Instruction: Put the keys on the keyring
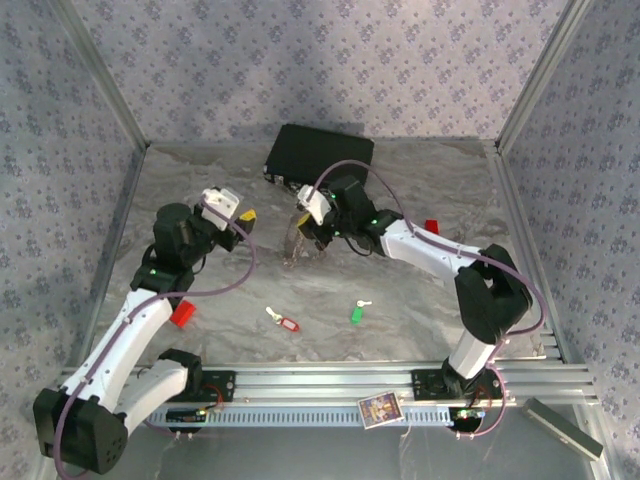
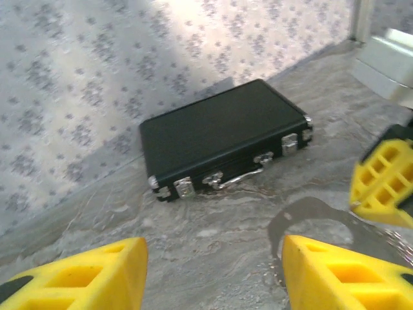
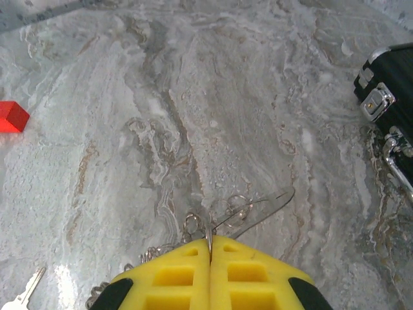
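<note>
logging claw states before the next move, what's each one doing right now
left claw: open, holding nothing
right claw: closed on the thin pale-grey round wire keyring

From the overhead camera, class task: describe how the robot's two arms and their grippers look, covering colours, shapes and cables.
Both the left arm and right arm have white tubular links, black joints with small green lights, and a thin purple cable looping alongside. The left gripper and right gripper have blocky yellow fingers with rectangular cut-outs and black bases.
</note>
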`<state>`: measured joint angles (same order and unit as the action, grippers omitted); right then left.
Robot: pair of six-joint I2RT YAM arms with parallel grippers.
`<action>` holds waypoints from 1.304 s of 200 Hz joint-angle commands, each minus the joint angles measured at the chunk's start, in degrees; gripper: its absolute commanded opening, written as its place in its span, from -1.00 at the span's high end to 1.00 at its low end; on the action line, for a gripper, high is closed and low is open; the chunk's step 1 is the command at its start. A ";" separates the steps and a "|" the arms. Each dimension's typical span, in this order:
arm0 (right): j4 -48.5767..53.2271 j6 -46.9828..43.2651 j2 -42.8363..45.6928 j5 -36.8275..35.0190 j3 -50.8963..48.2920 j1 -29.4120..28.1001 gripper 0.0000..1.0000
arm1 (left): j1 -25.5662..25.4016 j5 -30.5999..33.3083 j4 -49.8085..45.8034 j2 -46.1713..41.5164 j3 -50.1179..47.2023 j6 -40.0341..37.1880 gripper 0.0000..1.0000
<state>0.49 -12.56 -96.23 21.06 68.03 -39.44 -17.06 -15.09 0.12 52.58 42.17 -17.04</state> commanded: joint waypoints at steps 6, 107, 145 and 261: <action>-13.46 -0.40 3.69 8.17 -4.50 1.37 1.00 | -0.43 -13.24 -6.80 2.83 3.05 -8.06 -0.13; -23.64 -7.95 8.48 24.83 -13.27 3.15 1.00 | -2.12 -31.71 3.43 3.86 -5.27 -12.86 0.18; -21.00 -12.05 9.51 25.85 -12.61 1.58 1.00 | -3.94 -32.41 3.25 4.11 -6.40 -14.47 0.24; -14.12 -17.14 9.76 24.32 -9.43 -1.47 1.00 | -4.39 -33.80 -0.48 6.24 -5.22 -16.96 0.53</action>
<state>-14.26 -28.29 -88.27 45.80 56.10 -40.38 -21.02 -45.76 1.30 58.63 35.73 -31.33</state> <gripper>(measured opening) 0.052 0.252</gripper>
